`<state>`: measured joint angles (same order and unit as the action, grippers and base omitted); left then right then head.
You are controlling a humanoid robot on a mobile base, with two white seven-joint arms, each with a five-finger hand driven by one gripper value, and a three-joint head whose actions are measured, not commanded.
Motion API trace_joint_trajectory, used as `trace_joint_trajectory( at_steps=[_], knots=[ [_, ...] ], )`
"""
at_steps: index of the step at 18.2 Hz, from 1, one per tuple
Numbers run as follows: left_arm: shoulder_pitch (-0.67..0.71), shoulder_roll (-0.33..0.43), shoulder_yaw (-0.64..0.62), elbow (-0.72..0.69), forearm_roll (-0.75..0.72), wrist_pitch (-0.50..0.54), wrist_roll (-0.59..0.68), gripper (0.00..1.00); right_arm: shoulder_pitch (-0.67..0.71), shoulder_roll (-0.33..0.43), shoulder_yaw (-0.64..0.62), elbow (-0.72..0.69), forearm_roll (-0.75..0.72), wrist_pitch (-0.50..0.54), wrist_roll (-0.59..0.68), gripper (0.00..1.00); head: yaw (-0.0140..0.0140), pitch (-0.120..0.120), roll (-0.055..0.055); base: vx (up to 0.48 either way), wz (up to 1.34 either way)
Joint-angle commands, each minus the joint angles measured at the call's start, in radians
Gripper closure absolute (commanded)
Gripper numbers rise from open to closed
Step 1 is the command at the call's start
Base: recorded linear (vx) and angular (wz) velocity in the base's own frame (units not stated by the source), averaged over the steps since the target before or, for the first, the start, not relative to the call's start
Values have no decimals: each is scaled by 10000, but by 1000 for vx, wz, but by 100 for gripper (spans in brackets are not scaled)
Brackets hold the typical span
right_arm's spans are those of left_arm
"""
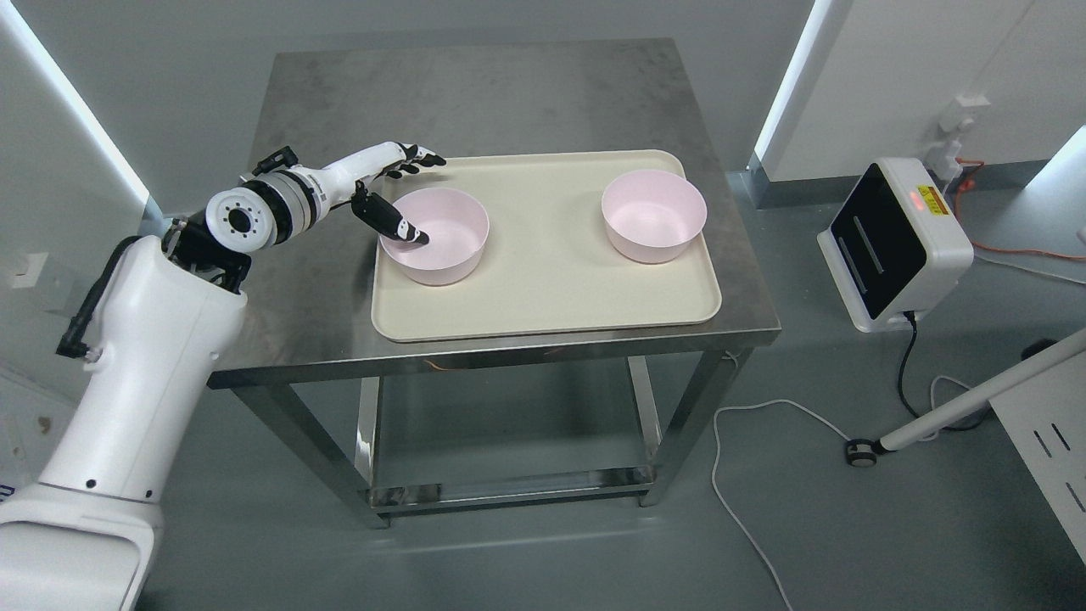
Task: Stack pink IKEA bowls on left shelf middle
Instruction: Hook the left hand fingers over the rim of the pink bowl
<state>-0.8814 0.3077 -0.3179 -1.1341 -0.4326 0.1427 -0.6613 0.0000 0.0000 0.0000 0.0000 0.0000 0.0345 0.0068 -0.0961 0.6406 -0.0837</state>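
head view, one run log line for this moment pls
left robot hand open, thumb inside left pink bowl | right pink bowl untouched | both on tray

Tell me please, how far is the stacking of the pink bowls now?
Nothing is stacked yet: both bowls sit apart on the tray. In hand: the left hand is at the left bowl, thumb inside its rim, other fingers spread above it, not yet closed. Left: lifting it and nesting it with the right bowl.

White, smooth-shelled left arm (144,373) filling the frame's lower left, black cable (89,301) along its edge. Round white wrist disc (235,221) ringed with small holes, black joint beneath. Slim white left hand (392,191), black-tipped segmented fingers (422,159).
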Motion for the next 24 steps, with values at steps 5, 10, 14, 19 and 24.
trace_joint_trajectory(
  at_steps=[5, 10, 14, 19, 24],
  knots=[
    [-145, 190, 96, 512, 15, -47, -198, 31, 292, -175, -107, -337, 0, 7, -6, 0, 0, 0, 0, 0, 0],
    [-252, -84, 233, 54, 30, -93, -213, 31, 292, -175, -107, -337, 0, -8, -6, 0, 0, 0, 0, 0, 0],
    [-161, -331, 463, -621, 46, -77, -213, 31, 292, -175, -107, -337, 0, 7, -6, 0, 0, 1, 0, 0, 0],
    [269, -41, 617, -1130, 30, -93, -535, 31, 292, -175, -107, -337, 0, -8, -6, 0, 0, 1, 0, 0, 0],
    [269, 159, 281, -1100, -61, -321, -535, 33, 292, -175, -123, -337, 0, 7, -6, 0, 0, 1, 0, 0, 0]
  ],
)
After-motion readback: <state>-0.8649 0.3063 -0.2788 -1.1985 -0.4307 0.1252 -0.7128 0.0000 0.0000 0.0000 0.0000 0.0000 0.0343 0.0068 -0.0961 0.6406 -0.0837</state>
